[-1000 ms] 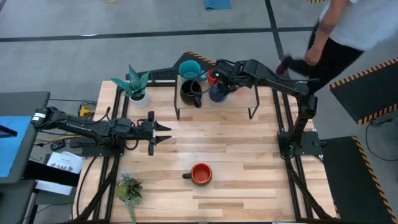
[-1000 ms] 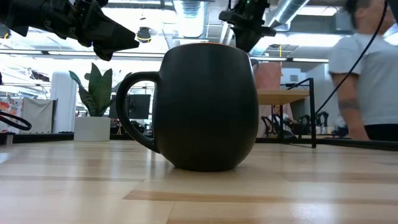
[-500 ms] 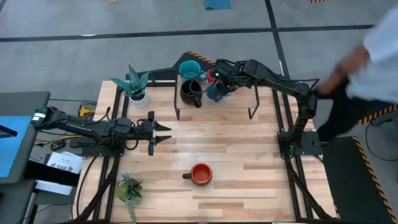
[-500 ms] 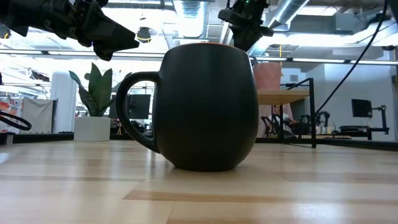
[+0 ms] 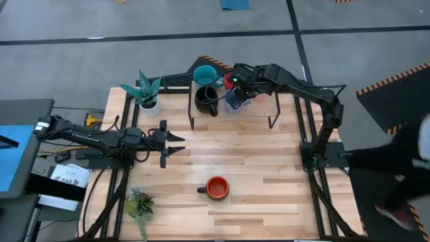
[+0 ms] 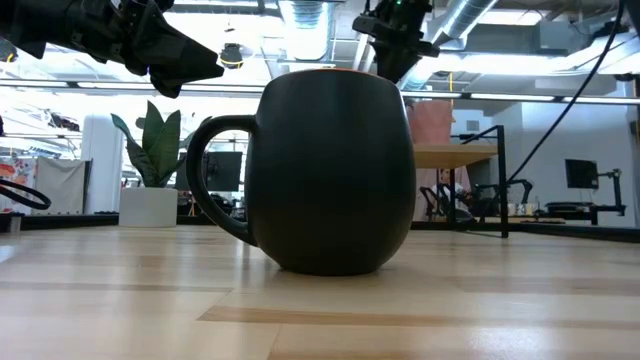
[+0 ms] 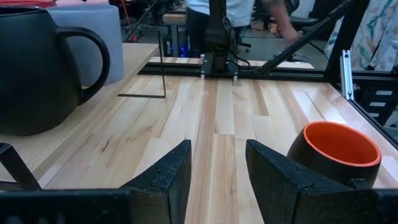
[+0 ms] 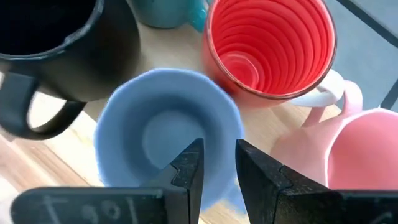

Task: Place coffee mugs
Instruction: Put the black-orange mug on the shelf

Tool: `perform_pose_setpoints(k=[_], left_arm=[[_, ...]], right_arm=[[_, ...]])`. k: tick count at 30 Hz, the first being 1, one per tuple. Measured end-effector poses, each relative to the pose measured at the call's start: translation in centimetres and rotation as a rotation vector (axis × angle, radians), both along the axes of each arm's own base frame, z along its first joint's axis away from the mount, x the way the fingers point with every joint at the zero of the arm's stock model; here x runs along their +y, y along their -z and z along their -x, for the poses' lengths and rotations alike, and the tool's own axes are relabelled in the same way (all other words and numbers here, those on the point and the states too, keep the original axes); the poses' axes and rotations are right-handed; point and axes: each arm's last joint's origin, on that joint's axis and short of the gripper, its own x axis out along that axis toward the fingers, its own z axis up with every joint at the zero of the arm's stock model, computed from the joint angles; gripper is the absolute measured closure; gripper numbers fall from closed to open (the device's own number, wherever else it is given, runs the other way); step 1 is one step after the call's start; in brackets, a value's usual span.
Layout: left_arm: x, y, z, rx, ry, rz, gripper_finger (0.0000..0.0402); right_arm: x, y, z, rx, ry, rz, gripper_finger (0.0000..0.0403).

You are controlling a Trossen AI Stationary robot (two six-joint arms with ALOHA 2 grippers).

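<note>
On a raised shelf (image 5: 265, 101) at the table's far edge stand the teal mug (image 5: 205, 72), the black mug (image 5: 205, 101), the red mug (image 8: 267, 50) and the pink mug (image 8: 354, 155). My right gripper (image 8: 217, 152) is above them, part open at the light blue mug (image 8: 161, 134). The orange mug (image 5: 217, 188), dark outside, rests on its base near the table's near edge. My left gripper (image 5: 176, 142) waits open over the table's left part. My right gripper comes from above, pointing down, at the light blue mug's rim (image 8: 219, 180). One finger (image 8: 186, 168) is inside the mug and the other (image 8: 261, 177) outside, with the wall not pinched between them. Whether the mug's base touches the shelf, I cannot tell.
A white pot with a spiky green plant (image 5: 148, 94) stands at the far left corner, and a small green sprig (image 5: 139, 205) lies at the near left. The shelf's thin black legs (image 5: 192, 121) reach the tabletop. Bare wood lies between shelf and orange mug.
The light blue mug has shifted a little below my right gripper at the shelf's near edge. A person beyond the table's right side has walked from the far end toward the near end.
</note>
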Motion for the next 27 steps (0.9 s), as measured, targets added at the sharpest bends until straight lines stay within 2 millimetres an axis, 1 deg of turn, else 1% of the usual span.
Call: perform_pose_setpoints(k=[4, 7, 10, 12, 14, 16, 18, 20, 22, 25, 27], left_arm=[[0.0, 0.0, 0.0, 0.0, 0.0, 0.0, 0.0264], [0.0, 0.1, 0.0, 0.006, 0.0, -0.001, 0.0264], [0.0, 0.1, 0.0, 0.012, 0.0, -0.001, 0.0264], [0.0, 0.1, 0.0, 0.011, 0.0, -0.001, 0.0264], [0.0, 0.1, 0.0, 0.011, 0.0, -0.001, 0.0264], [0.0, 0.1, 0.0, 0.01, -0.001, 0.012, 0.0264], [0.0, 0.1, 0.0, 0.008, -0.002, 0.022, 0.0264], [0.0, 0.1, 0.0, 0.008, -0.002, 0.023, 0.0264], [0.0, 0.1, 0.0, 0.008, 0.001, 0.025, 0.0264], [-0.1, 0.1, 0.0, 0.007, 0.013, 0.041, 0.0264], [-0.1, 0.2, 0.0, 0.012, 0.015, 0.043, 0.0264]], right_arm=[[0.0, -0.2, 0.0, -0.006, -0.025, 0.017, 0.0285], [0.2, -0.7, 0.5, 0.011, -0.063, 0.031, 0.0285], [1.6, -1.8, 1.6, 0.025, -0.106, 0.038, 0.0285], [3.0, -2.4, 2.1, 0.025, -0.143, 0.036, 0.0285], [4.9, -2.9, 2.6, 0.029, -0.184, 0.027, 0.0285], [7.3, -3.3, 2.8, 0.023, -0.237, 0.018, 0.0285], [9.9, -3.4, 2.6, 0.017, -0.305, 0.01, 0.0285], [12.7, -2.8, 2.0, 0.003, -0.391, 0.011, 0.0285], [15.5, -1.5, 1.2, -0.013, -0.476, 0.026, 0.0285], [19.2, 1.9, 0.2, -0.022, -0.584, 0.039, 0.0285], [21.0, 4.6, -0.1, -0.019, -0.629, 0.017, 0.0285]])
